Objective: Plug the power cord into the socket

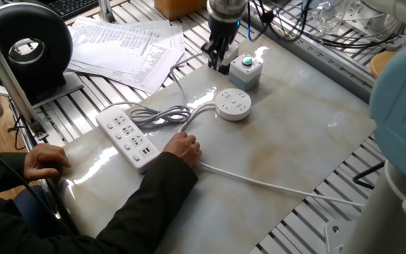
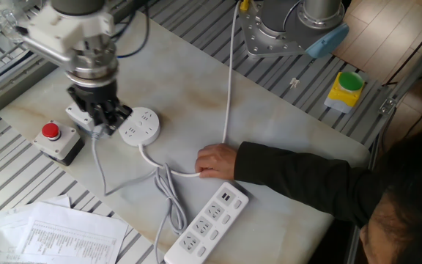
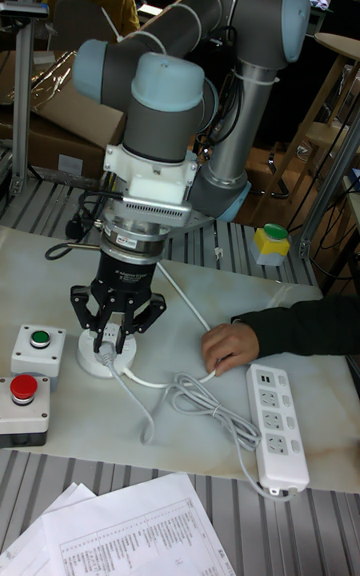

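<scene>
My gripper is shut on the small pale plug of the power cord. It hovers just left of the round white socket, beside its rim. In the tall fixed view the gripper hangs right over the socket and hides most of it. The thin grey cord trails from the gripper down to a looped bundle at the long white power strip. The socket has its pin holes facing up.
A person's hand presses on the socket's thicker white cable. Two grey boxes, one with a red button and one with a green button, stand just beside the gripper. Papers lie off the mat. A yellow block with a green cap sits far right.
</scene>
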`<action>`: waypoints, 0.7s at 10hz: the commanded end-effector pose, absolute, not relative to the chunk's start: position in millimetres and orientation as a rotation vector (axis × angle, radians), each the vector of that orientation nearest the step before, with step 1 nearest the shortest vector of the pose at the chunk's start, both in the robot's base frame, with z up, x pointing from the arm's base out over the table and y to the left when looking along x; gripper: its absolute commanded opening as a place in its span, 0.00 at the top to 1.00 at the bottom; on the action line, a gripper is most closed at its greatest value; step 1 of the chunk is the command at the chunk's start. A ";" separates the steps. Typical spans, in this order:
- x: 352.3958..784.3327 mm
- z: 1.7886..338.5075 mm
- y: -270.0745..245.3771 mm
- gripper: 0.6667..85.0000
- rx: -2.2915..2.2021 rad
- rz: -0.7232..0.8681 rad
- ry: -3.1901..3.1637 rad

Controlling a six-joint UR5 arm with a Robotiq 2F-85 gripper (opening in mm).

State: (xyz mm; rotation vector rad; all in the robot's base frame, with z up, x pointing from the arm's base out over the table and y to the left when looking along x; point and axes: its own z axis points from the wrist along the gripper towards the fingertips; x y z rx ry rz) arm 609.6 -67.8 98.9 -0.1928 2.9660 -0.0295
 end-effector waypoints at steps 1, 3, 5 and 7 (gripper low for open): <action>599.5 84.6 -66.2 1.00 -0.131 -0.065 2.944; 597.4 84.6 -69.9 1.00 -0.146 -0.086 2.953; 581.3 82.2 -72.8 1.00 -0.133 -0.099 3.017; 571.4 81.7 -79.6 1.00 -0.118 -0.137 3.055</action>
